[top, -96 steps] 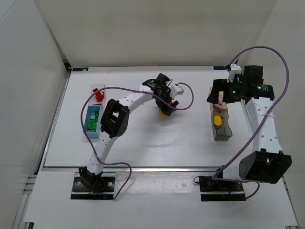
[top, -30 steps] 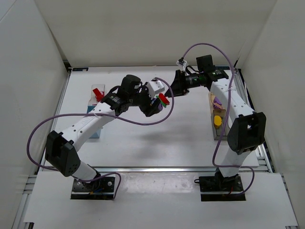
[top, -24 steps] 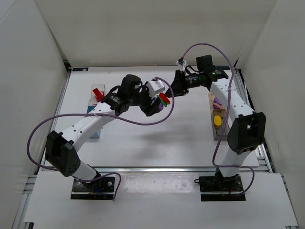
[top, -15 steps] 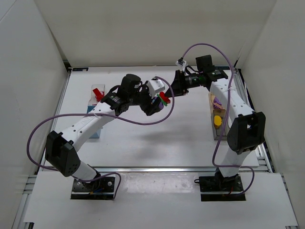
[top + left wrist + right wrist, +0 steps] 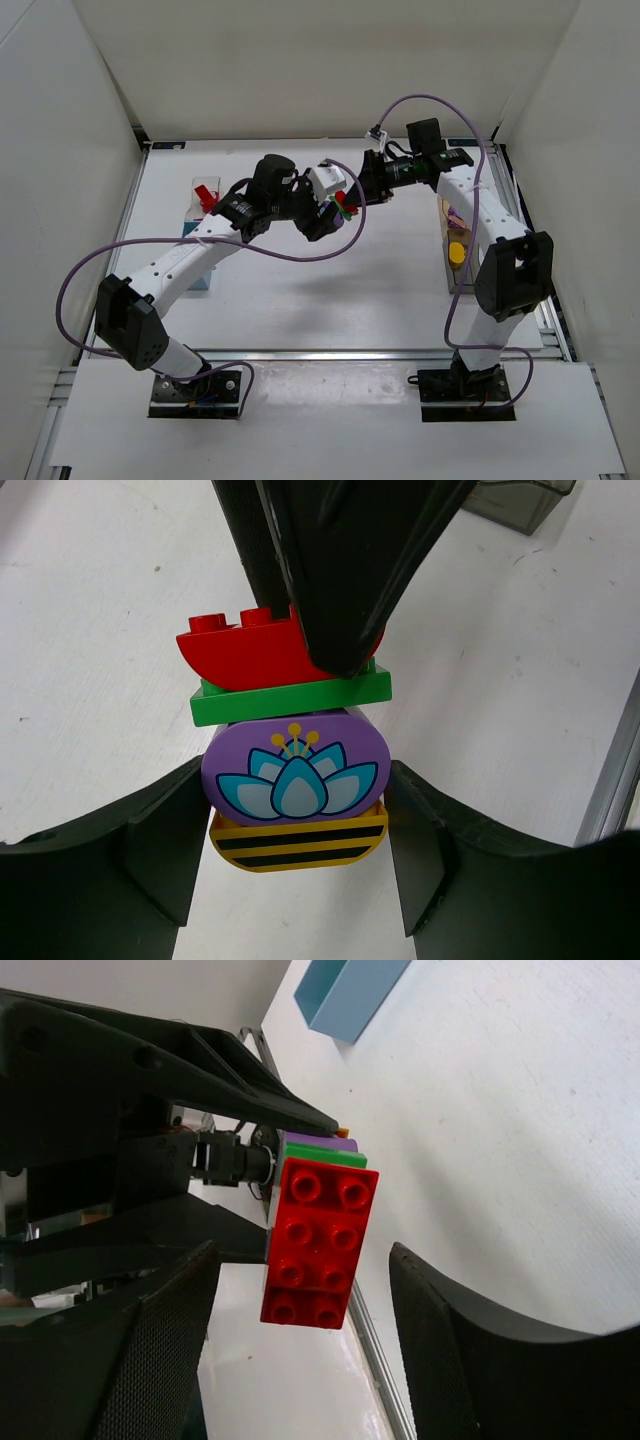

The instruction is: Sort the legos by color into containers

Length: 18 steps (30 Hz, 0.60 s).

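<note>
Overhead far; wrist views close, opposed, likely sharing lego stack [image 5: 295, 750]

Upper centre of the top view is tight: your left gripper [image 5: 338, 210] and right gripper [image 5: 358, 192] meet around the lego stack [image 5: 344, 207]. Bare table [image 5: 340, 300] lower centre lies open; clear box [image 5: 203, 188] left, dark box [image 5: 460, 283] right hem the edges.

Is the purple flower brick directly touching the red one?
No, a green brick sits between the purple brick and the red brick.

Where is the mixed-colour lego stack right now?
Top view, centre-rear of the table: the lego stack sits clamped in the left gripper, right gripper open around its red brick.
</note>
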Tool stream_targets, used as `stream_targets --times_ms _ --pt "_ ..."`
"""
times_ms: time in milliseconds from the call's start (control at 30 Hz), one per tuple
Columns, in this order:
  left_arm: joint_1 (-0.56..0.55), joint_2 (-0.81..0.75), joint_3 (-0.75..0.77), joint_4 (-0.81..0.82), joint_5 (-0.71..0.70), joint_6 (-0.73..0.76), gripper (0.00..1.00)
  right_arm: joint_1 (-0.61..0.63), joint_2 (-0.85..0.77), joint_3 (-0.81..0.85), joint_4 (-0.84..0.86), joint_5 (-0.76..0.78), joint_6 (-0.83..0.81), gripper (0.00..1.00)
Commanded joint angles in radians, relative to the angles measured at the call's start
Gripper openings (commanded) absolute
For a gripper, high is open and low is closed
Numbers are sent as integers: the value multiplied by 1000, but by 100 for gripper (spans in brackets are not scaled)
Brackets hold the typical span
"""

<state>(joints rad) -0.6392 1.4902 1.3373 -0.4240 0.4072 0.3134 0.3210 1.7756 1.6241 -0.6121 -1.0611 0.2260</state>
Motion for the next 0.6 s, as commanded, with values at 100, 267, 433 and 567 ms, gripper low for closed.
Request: stream_targets --times_ms 100,267,433,567 --pt "-5 -54 39 30 12 4 43 0 -10 -4 3 7 -21 66" --pt "-7 -53 42 30 13 4 43 0 1 -3 21 -30 -11 42" --pt "-5 -50 37 30 12 7 43 0 2 -6 31 -54 -8 19" --pt "-7 -64 26 24 -5 0 43 -7 -4 -4 34 -57 -11 0"
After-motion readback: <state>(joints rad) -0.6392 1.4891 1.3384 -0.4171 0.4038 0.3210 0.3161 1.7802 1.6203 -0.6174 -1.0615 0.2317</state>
